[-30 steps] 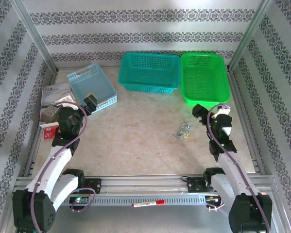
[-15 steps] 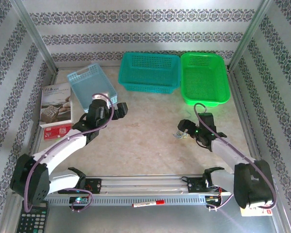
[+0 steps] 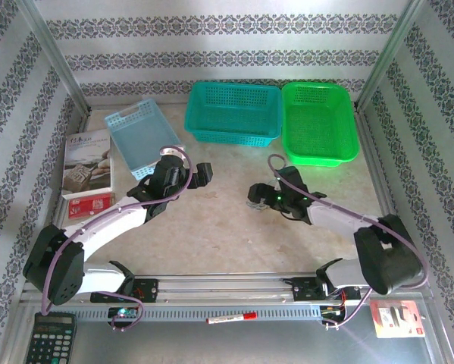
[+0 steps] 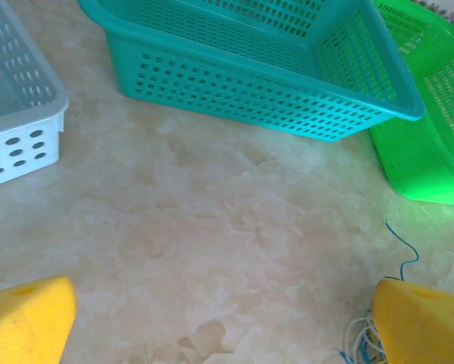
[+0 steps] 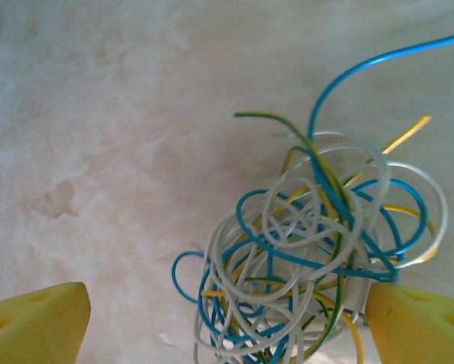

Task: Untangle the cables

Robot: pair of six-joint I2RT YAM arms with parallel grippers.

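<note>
The cables (image 5: 310, 258) are a loopy clump of thin blue, white, yellow and green wires lying on the marbled table. My right gripper (image 5: 227, 326) is open and low over them, and the clump sits between its yellow fingertips, pressed toward the right fingertip (image 5: 420, 326). In the top view the right gripper (image 3: 257, 199) is at the table's middle, covering most of the clump. My left gripper (image 3: 204, 174) is open and holds nothing. In the left wrist view the left gripper (image 4: 223, 334) points at bare table. The cables (image 4: 359, 341) peek out beside its right fingertip (image 4: 424, 326).
A teal basket (image 3: 234, 114) and a green basket (image 3: 319, 121) stand at the back, with a light blue basket (image 3: 139, 136) and a booklet (image 3: 89, 163) at the left. A calculator (image 3: 48, 337), a red marker (image 3: 234, 317) and a small package (image 3: 397, 318) lie by the near rail.
Both arms have swung in from the sides toward the table's middle. The right gripper has come down over the cable clump, and the left gripper now faces it from the left.
</note>
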